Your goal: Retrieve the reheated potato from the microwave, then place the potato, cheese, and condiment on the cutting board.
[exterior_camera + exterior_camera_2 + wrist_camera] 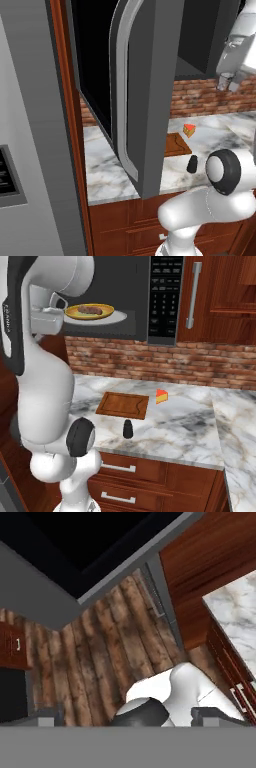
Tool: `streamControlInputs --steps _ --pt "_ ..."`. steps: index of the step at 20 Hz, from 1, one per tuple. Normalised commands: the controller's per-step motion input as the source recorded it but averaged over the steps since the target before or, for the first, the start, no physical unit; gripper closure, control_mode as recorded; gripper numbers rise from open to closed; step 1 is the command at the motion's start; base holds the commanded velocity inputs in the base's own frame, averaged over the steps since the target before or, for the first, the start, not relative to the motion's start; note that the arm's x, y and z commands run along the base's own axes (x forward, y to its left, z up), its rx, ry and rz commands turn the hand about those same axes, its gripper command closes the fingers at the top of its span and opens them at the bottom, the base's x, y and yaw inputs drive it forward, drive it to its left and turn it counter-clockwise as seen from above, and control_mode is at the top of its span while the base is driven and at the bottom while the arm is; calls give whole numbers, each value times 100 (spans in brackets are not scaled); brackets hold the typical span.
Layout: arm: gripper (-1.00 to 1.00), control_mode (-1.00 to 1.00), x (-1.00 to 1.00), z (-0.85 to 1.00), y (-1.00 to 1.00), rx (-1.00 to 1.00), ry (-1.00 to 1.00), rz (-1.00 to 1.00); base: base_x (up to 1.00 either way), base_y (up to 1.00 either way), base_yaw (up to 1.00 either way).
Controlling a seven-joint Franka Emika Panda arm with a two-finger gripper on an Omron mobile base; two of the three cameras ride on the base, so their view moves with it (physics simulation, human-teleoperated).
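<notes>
Left base view: large dark grey microwave (pixel 150 95) door swung open, curved silver handle (pixel 122 85) facing the camera. Tool (pixel 229 82) hangs high at right; I cannot tell whether it is released or clenched.
Table (pixel 105 172): small yellow-orange cheese wedge (pixel 189 130) just beyond the flat reddish-brown cutting board (pixel 177 144); tiny black condiment bottle (pixel 192 164) before it.
Right base view: brown potato (pixel 91 309) on a yellow plate (pixel 82 314) inside the microwave. Keypad panel (pixel 164 296) writing unreadable.
Hand view: wooden plank floor (pixel 100 662).

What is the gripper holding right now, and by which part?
Nothing. The gripper hangs in open air beside the open dark grey microwave, fingers apart with nothing between them; the brown potato lies on its yellow plate inside.
</notes>
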Motion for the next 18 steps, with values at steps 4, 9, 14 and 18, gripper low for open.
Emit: streamControlInputs --steps 4,9,14,18 --pt "-100 -100 26 -10 -2 -11 -52 12 0 0 0" --pt "-100 -100 38 -7 -2 -2 -31 0 0 0 0" --pt "-100 -100 46 1 -5 2 -6 -6 0 0 0" --pt "-100 -100 21 -13 -3 7 0 -13 0 0 0"
